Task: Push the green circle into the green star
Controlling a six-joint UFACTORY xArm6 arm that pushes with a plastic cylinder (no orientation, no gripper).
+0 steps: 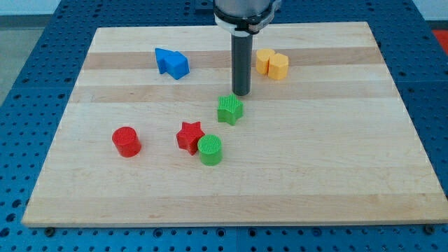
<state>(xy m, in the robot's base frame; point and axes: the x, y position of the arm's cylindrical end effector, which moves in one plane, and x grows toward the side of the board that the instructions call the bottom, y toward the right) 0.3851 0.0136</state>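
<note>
Camera view: my tip (241,94) just behind green star (229,110).

This looks like a robotics lab bench: a pale wooden board (231,189) rests on a blue metal perforated table (28,63) with a regular grid of holes, showing on all sides, under even indoor light.

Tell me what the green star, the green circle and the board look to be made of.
Green star: likely 3D-printed plastic, matte; fine ridged lines run across its top.
Green circle: same look, lined top, probably printed plastic.
Board: pale wood, smooth satin finish; grain and joined plank stripes show.
My tip stands just behind the star.
</note>
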